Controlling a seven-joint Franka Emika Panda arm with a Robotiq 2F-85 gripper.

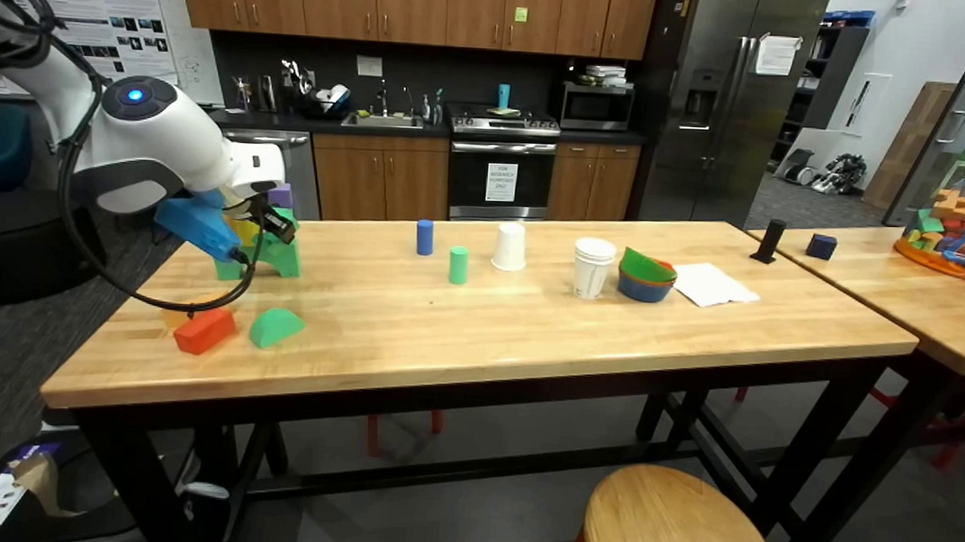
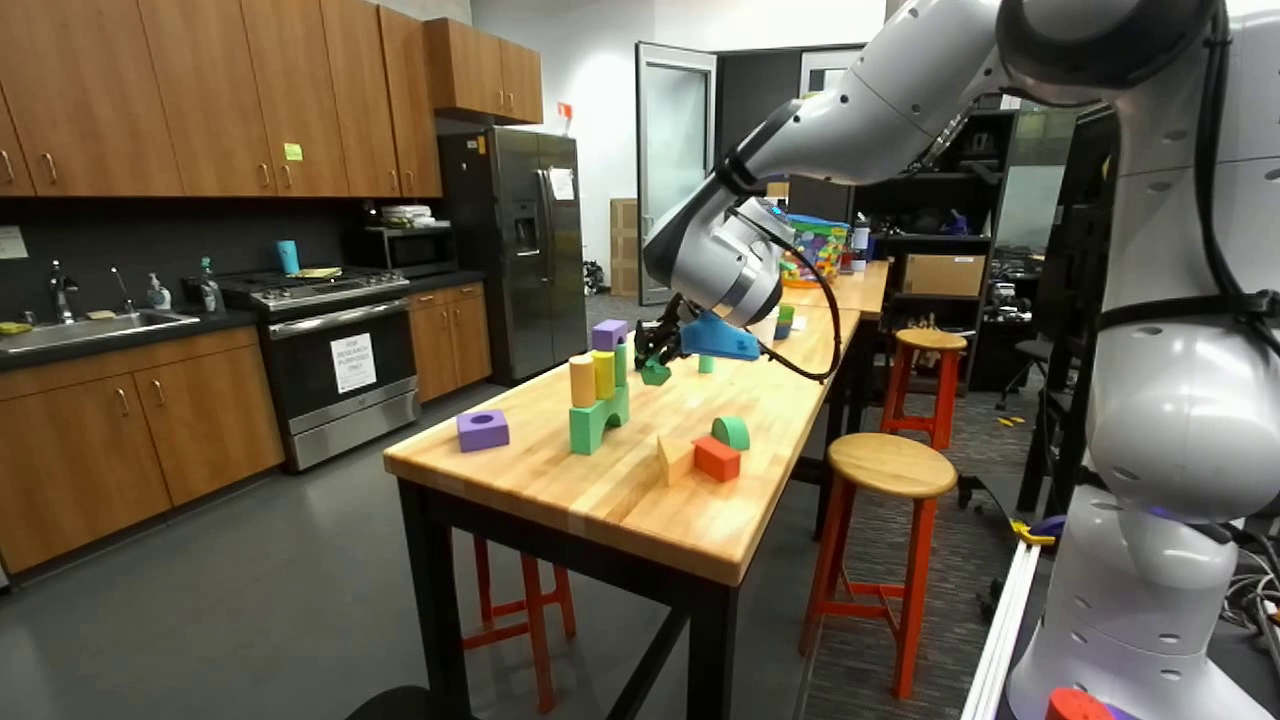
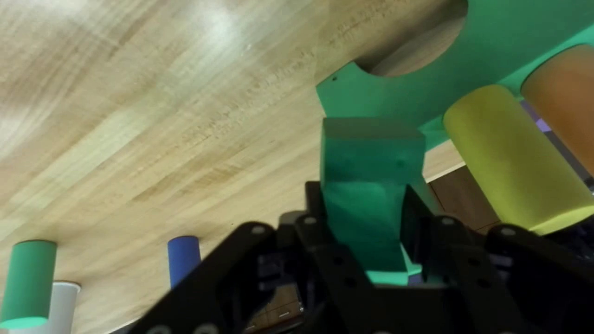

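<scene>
My gripper is shut on a green block. In an exterior view the held green block hangs below the gripper, above the table. Beside it stands a stack with a green arch block at its base, also in the wrist view. On the arch stand an orange cylinder, a yellow cylinder and a green upright piece. A purple block sits on top at the far end. In an exterior view the gripper partly hides the stack.
Near the stack lie a red block, a green half-round block, an orange triangular block and a purple block with a hole. Further along stand a blue cylinder, green cylinder, white cups and bowls.
</scene>
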